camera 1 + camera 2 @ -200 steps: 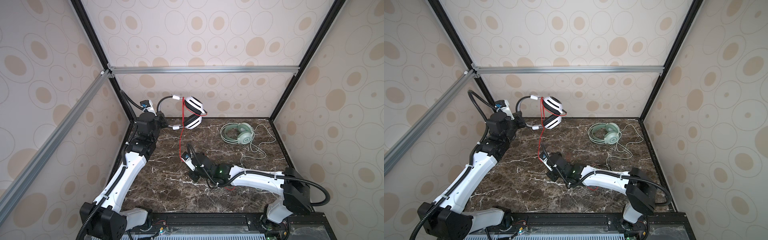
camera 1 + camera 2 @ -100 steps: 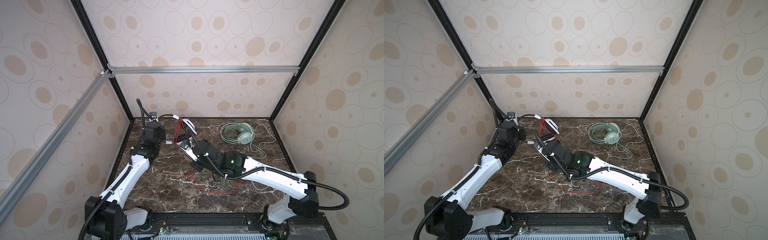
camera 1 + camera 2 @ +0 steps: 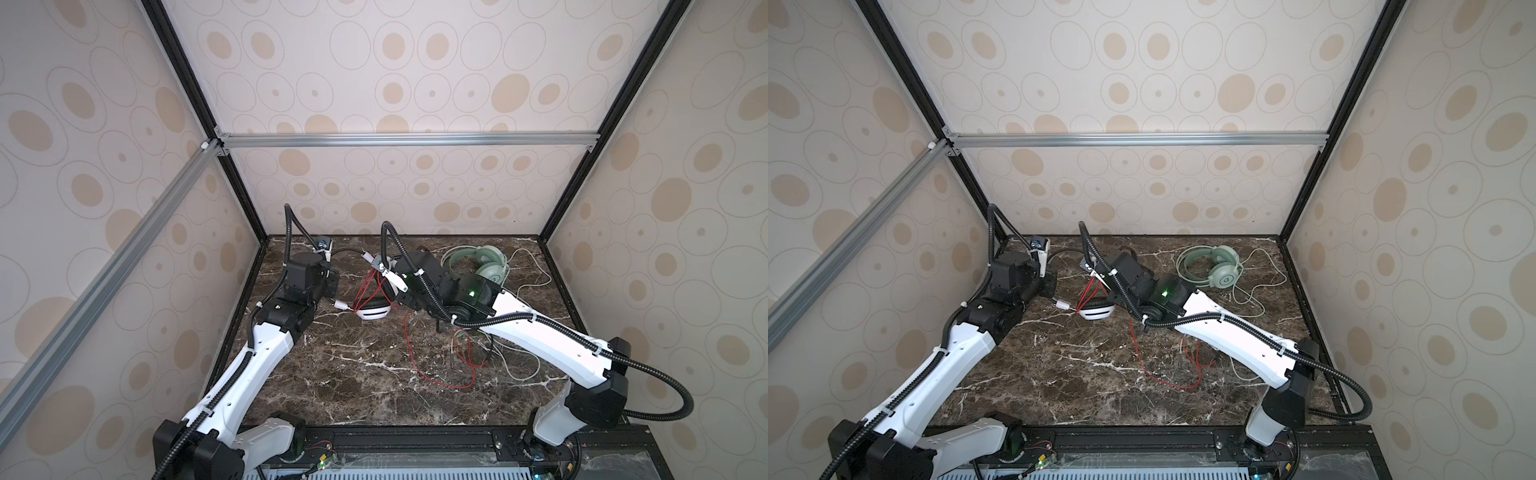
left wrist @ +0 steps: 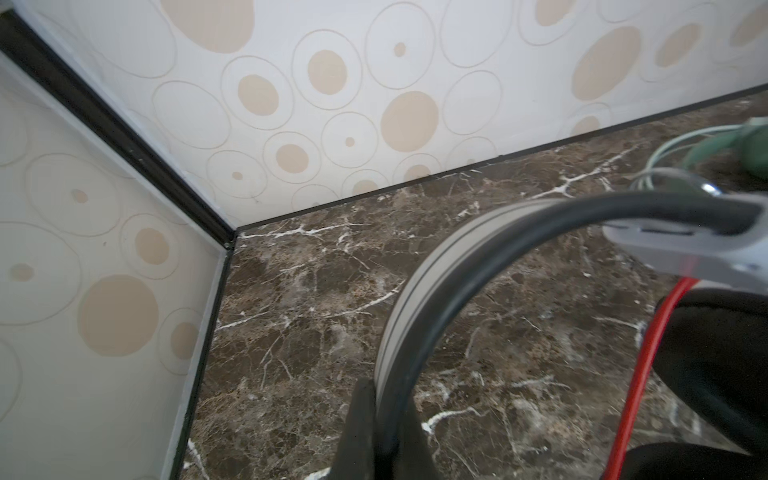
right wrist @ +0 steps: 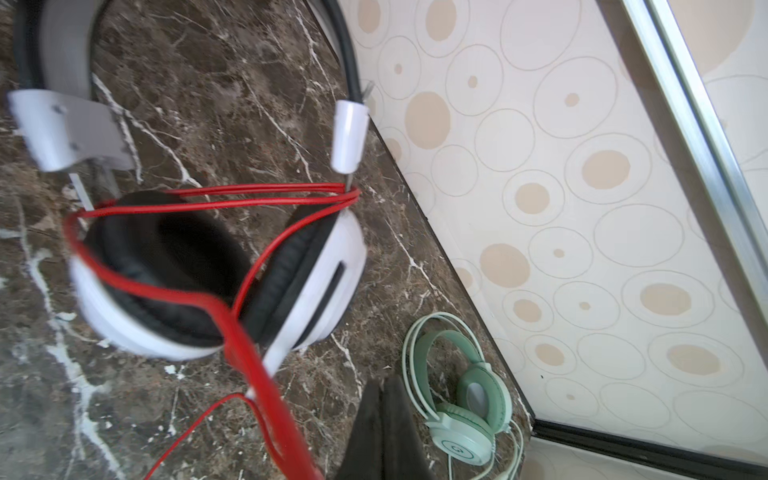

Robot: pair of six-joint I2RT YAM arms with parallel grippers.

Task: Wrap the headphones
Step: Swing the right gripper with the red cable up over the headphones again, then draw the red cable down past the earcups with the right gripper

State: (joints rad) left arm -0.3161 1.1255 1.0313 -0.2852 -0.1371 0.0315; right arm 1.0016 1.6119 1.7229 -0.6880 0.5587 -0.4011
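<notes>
The left arm reaches along the left wall, and the right arm stretches low and diagonally across the marble table (image 3: 353, 395) to meet it. The left wrist view shows the left gripper (image 4: 386, 399) clamped on the black headband of the white headset (image 3: 374, 311), at the bottom centre. The right wrist view shows the red cord (image 5: 266, 199) looped across the ear cups, beside the right gripper (image 5: 382, 386); its jaws are closed, whether on cord I cannot tell. Both top views show the slack cord on the table and the mint-green headset (image 3: 1223, 276) far right
</notes>
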